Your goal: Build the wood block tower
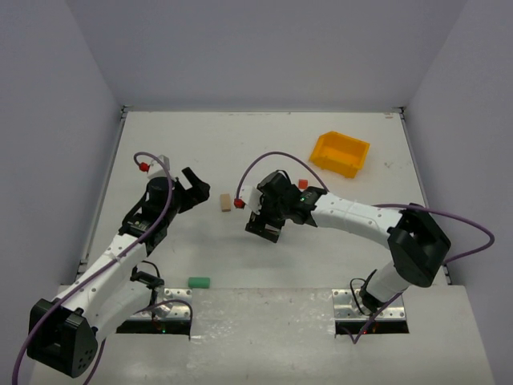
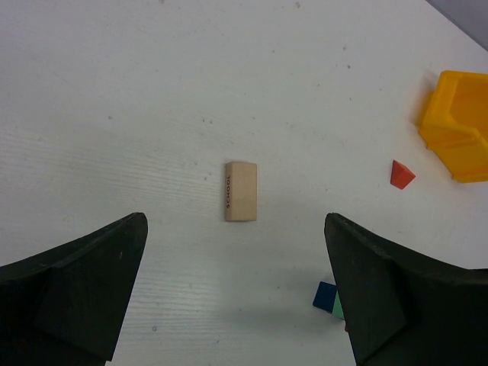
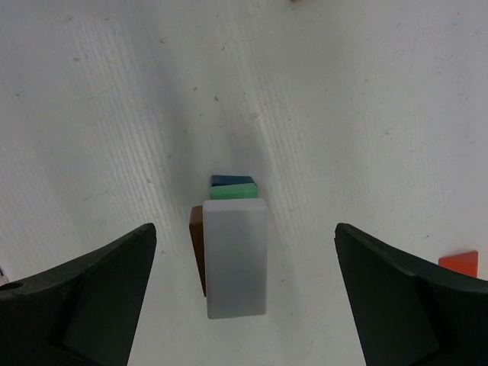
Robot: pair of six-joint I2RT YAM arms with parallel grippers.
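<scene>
Near the yellow bin (image 2: 451, 131) lies a red wedge block (image 2: 402, 174).

Left tool (image 1: 198, 186) and right tool (image 1: 263, 232) — jaws spread wide, both angled downward

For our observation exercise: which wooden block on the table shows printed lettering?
The pale tan rectangular wooden block lying flat; the red triangular block shows none.

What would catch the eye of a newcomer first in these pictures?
The yellow bin, far right in the top view, stands out most. The right gripper, open, hovers above a short stack of blocks with a pale block on top. The left gripper, also open, faces a tan block lying flat, printed SCHOOL.
</scene>
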